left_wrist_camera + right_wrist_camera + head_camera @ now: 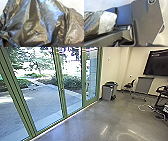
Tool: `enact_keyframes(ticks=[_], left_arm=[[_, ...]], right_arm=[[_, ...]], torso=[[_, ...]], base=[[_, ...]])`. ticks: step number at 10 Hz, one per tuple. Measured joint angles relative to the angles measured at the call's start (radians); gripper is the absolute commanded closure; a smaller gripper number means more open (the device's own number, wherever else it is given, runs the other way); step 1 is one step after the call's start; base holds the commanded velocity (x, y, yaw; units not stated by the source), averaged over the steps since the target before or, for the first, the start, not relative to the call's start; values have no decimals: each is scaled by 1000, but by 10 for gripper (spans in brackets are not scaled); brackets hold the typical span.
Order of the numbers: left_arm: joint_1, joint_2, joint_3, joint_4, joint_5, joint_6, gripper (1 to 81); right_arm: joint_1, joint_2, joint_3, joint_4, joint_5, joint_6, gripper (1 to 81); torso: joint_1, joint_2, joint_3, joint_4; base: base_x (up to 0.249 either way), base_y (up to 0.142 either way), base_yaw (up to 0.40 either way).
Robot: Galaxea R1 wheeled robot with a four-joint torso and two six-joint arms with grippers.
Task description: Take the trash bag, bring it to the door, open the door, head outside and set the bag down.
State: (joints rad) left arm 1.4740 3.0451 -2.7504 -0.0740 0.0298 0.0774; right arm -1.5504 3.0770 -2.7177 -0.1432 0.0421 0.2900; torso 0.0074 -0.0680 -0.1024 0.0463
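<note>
While the bag [37,25] bulges across the left wrist view, contents hidden, part of it also appears in the right wrist view beside the robot's dark plate [146,20]. Can't tell whether either gripper is clenched or released. Head view adds a grey bin [107,93] near green-framed glass [63,102], contents unclear, plus a wall screen [156,64] and chair [129,85].

In my head view, the glass doors [63,97] span the left, the paved yard [42,100] behind them, a bin [107,93] stands just right of centre, and a screen [158,63] hangs upper right.
</note>
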Motion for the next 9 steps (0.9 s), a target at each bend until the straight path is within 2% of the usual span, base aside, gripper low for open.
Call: enact_keyframes(ticks=[9], left_arm=[[0,3,0,0,0,0,811]], right_arm=[[1,0,-3,0,0,0,10]], torso=[[0,0,0,0]], base=[[171,-107,0]])
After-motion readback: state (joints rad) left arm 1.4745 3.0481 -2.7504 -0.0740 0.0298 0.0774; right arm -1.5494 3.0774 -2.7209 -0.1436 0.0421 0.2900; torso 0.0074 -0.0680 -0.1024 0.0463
